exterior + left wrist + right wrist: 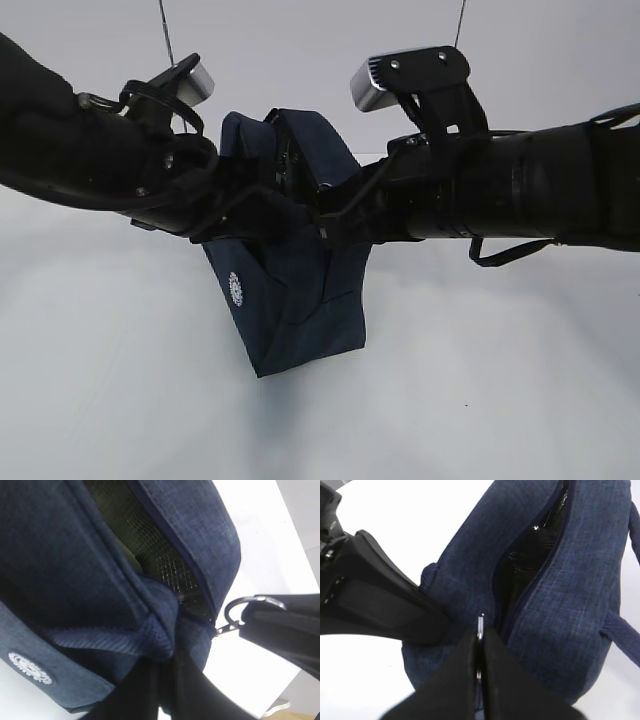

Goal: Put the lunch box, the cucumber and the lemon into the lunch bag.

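The bag (290, 290) hangs tilted between the two arms above the white table (500, 400), one lower corner pointing down, its small white round emblem (236, 288) facing the exterior camera. Both arms meet at its upper part.

Left gripper (165, 680): the fingers are closed tight on a fold of bag fabric and a ribbed strap (115, 642), which bunch up just where the dark fingers come together at the bottom of the left wrist view. The bag body rises above and to the left of the grip, touching it.

Right gripper (479, 650): its two fingers (455, 680) are pressed together on the metal ring (480, 625), seen edge-on as a thin bright strip poking out between the tips. In the left wrist view the same ring (245, 605) shows as a loop clipped to the zipper end, its far side going into the right gripper's dark fingers.

The zipper (535, 580) is partly open — a dark gap runs up from the ring, with shiny black lining inside. The left wrist view looks into the gap and shows a mesh-textured lining (165, 565); what lies deeper inside I cannot tell
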You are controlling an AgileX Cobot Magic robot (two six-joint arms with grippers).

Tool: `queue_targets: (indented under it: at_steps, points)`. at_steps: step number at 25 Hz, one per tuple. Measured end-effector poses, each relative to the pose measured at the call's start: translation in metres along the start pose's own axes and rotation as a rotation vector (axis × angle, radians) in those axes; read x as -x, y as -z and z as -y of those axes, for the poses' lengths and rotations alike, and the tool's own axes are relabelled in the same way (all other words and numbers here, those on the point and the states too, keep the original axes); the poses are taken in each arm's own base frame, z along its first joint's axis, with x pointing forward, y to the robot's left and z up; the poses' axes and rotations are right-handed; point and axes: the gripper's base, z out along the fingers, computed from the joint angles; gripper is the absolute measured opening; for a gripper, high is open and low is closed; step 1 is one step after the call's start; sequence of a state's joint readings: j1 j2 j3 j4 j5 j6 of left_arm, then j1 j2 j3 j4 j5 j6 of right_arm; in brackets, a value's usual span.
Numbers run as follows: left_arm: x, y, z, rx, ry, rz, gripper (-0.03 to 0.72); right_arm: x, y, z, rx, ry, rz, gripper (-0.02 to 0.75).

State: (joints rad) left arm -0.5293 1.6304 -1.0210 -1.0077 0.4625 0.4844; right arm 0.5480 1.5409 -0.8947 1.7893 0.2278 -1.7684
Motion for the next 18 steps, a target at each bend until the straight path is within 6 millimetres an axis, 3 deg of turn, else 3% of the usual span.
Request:
queue_targets:
  at_steps: [14, 18]
  points:
    - [0.0011, 0.0000, -0.0006, 0.007, -0.006, 0.012, 0.000, 0.0000, 0.0000, 0.0000, 0.000, -0.020, 0.000, 0.008]
    - [0.0012, 0.0000, -0.0007, 0.007, -0.035, 0.013, 0.067, 0.0000, 0.0000, 0.0000, 0.000, -0.020, 0.000, 0.008]
